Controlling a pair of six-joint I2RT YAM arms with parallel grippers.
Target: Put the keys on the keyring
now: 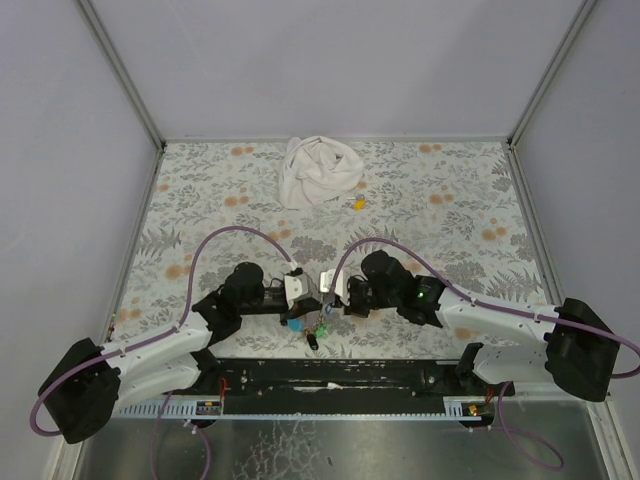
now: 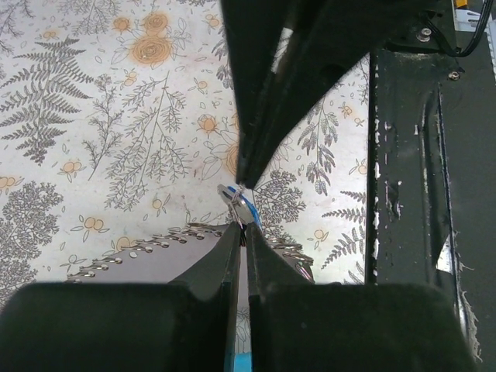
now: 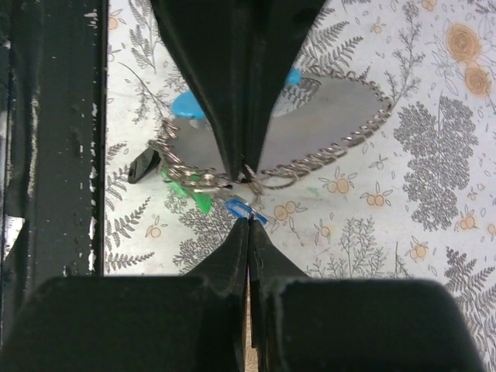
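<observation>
No text, brand, number or sign can be read in any of the three views. A small yellow-and-white label (image 2: 463, 6) sits at the top edge of the left wrist view, on the dark hardware there. It is cut off by the frame, and no characters can be made out on it. In the top external view, small orange-red tags (image 1: 470, 408) sit on the black rail (image 1: 340, 375) at the near edge of the surface. They are too small to tell whether they carry print.
</observation>
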